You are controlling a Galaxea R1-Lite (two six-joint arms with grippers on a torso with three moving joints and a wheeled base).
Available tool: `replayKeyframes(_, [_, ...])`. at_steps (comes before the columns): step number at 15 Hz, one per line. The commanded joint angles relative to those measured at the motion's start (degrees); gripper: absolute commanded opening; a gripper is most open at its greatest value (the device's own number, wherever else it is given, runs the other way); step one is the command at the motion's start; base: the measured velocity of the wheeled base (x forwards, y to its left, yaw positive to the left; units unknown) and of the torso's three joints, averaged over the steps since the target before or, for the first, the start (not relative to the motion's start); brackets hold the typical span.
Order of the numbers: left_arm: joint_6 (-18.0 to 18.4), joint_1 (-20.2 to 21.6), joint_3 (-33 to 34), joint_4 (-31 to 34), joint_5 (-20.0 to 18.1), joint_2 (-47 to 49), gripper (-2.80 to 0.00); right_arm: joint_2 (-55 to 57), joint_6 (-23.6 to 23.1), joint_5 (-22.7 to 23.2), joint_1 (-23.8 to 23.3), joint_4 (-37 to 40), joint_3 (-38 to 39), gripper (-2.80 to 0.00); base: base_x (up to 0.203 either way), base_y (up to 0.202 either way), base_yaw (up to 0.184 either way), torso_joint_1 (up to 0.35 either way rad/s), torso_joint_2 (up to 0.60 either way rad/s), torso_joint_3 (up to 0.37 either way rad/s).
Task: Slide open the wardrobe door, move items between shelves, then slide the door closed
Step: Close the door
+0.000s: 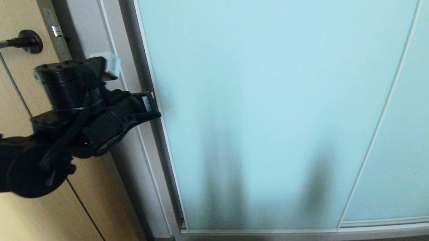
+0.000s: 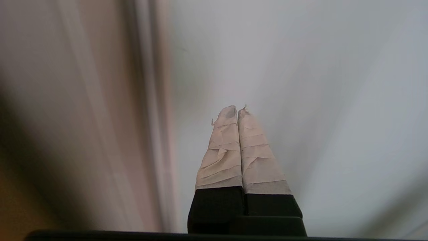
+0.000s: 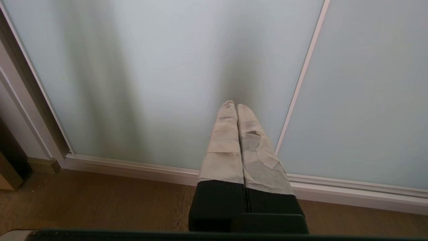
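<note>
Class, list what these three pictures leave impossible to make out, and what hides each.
- Wardrobe contents: head view, hidden behind the frosted door; only dark shadows show.
- Left gripper touching the door frame or not: head view, too dark; left wrist view, blurred.
- Right arm: outside the head view.
- Wood door's handle: cut off by the edge.

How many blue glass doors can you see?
2. The sliding wardrobe door fills the middle, by the left gripper; a second glass panel sits on the right.

Head cam: looks down on sliding wardrobe door, left gripper at its frame edge. L wrist cam: close behind fingertips, facing glass. R wrist cam: farther back, same door.
</note>
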Motion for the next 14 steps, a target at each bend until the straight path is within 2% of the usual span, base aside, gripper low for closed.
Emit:
replayKeyframes(1, [3.8,0.6,8.5,-0.3,2.0,-15.8,-2.80,-0.1,0.0,0.0,0.0,0.0,0.0,-2.80,0.000,0.000,0.000,0.000,0.00,0.000])
replayKeyframes(3, [5.7,3.3,16.9,-0.5,3.3,-24.5,-2.80,-0.1,0.0,0.0,0.0,0.0,0.0,-2.80,0.000,0.000,0.000,0.000,0.00,0.000])
replayKeyframes(4, [6.1,4.6,20.9,-0.4,3.8,-29.0,-2.80,-0.1,0.0,0.0,0.0,0.0,0.0,-2.80,0.000,0.000,0.000,0.000,0.00,0.000])
replayKeyframes(6, [6.6,9.8,30.8,0.2,4.6,-39.1,-2.80,-0.1,0.0,0.0,0.0,-0.1,0.0,-2.80,0.000,0.000,0.000,0.000,0.00,0.000])
replayKeyframes(8, [6.9,12.2,37.4,1.1,4.8,-48.7,-2.80,-0.1,0.0,0.0,0.0,0.0,0.0,-2.80,0.000,0.000,0.000,0.000,0.00,0.000])
replayKeyframes(10, [7.8,13.5,42.1,4.2,4.8,-58.7,-2.80,-0.1,0.0,0.0,0.0,0.0,0.0,-2.80,0.000,0.000,0.000,0.000,0.00,0.000])
replayKeyframes(12, [8.3,14.7,46.1,10.7,4.7,-69.3,-2.80,-0.1,0.0,0.0,0.0,0.0,0.0,-2.80,0.000,0.000,0.000,0.000,0.00,0.000])
replayKeyframes(14, [8.2,15.9,50.8,14.4,4.5,-76.5,-2.80,-0.1,0.0,0.0,0.0,-0.1,0.0,-2.80,0.000,0.000,0.000,0.000,0.00,0.000])
